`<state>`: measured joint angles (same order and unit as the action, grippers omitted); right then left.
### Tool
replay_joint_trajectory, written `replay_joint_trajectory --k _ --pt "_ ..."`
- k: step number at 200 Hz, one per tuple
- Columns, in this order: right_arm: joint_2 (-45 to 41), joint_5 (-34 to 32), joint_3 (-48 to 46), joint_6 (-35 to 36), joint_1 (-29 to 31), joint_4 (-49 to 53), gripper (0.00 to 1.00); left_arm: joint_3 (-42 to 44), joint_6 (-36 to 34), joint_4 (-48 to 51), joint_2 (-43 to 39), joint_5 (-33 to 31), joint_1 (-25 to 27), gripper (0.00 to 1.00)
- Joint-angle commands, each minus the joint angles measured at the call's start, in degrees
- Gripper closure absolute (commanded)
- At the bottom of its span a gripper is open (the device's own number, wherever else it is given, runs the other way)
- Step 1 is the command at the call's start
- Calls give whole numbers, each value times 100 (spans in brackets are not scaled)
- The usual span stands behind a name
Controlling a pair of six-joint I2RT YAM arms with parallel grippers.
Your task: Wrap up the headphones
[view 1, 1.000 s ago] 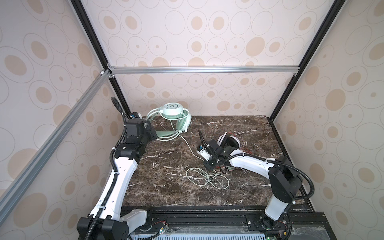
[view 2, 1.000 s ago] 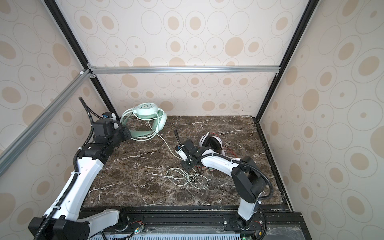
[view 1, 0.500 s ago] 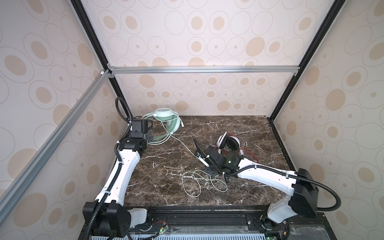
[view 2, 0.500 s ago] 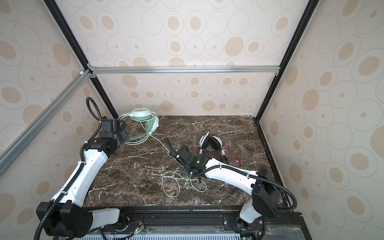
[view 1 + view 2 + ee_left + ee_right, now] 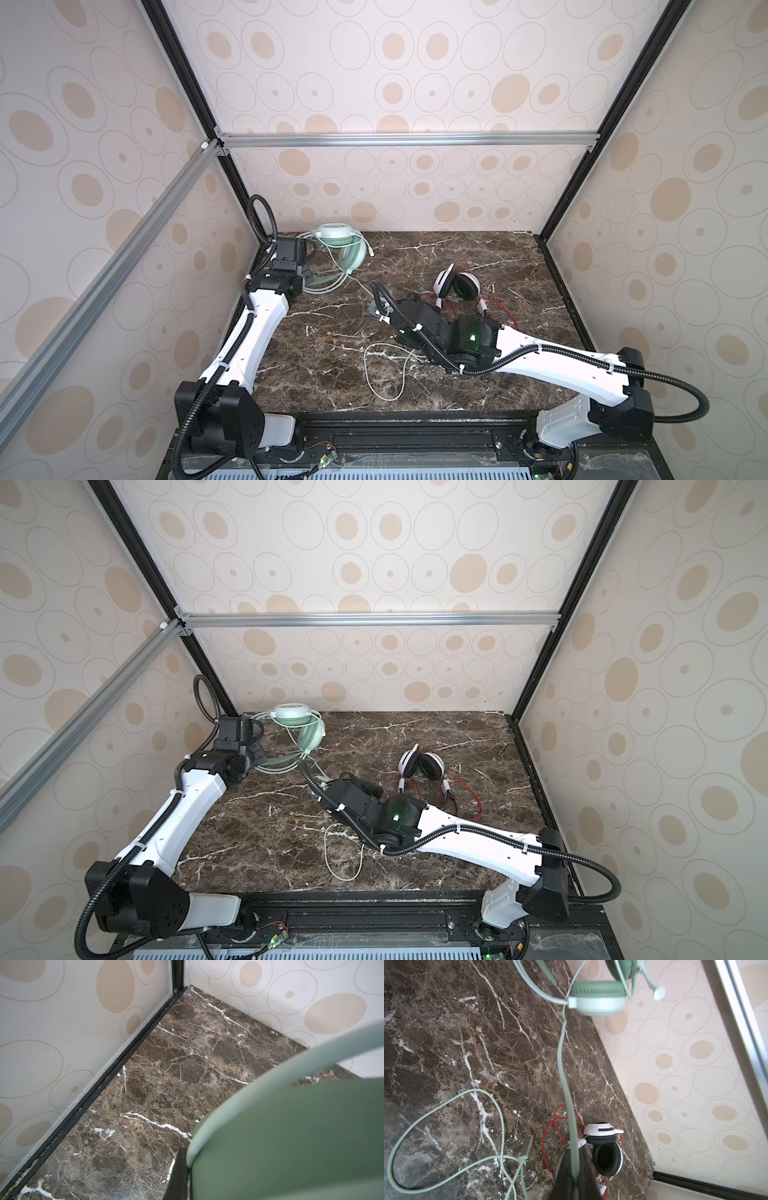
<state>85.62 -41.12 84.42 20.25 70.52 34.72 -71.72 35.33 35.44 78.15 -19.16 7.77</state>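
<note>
The mint-green headphones (image 5: 341, 248) hang in the air over the back left corner of the marble table, an earcup (image 5: 598, 998) also showing in the right wrist view. My left gripper (image 5: 306, 273) is shut on their headband (image 5: 280, 1126); one dark finger (image 5: 178, 1174) shows against it. The pale green cable (image 5: 564, 1076) runs taut from that earcup to my right gripper (image 5: 575, 1177), which is shut on it near mid-table (image 5: 376, 309). The slack lies in a loop (image 5: 384, 374) near the front. The white-and-black headphones (image 5: 456, 286) lie at the right on their red cable (image 5: 505, 313).
Patterned walls with black frame posts (image 5: 552, 224) close in the table on the left, back and right. A black rail (image 5: 395, 436) runs along the front edge. The right arm's forearm (image 5: 552, 359) stretches low across the front right.
The left arm has lowered the mint-green headphones toward the back left corner. The right gripper has shifted left and forward with the cable, and the tangled slack has drawn out into one loop.
</note>
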Motion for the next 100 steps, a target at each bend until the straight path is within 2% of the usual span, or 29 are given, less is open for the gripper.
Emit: replay_joint_trajectory --k 1,42,100 --pt "262 -576 338 672 41 13 100 -461 108 -172 103 -162 344 100" --pt "505 -1120 523 1996 -19 -964 100 -682 -270 72 501 -459 1015 100" --pt "614 -1084 1056 2429 -677 -1113 100 -619 -1046 -138 463 -53 1388 100"
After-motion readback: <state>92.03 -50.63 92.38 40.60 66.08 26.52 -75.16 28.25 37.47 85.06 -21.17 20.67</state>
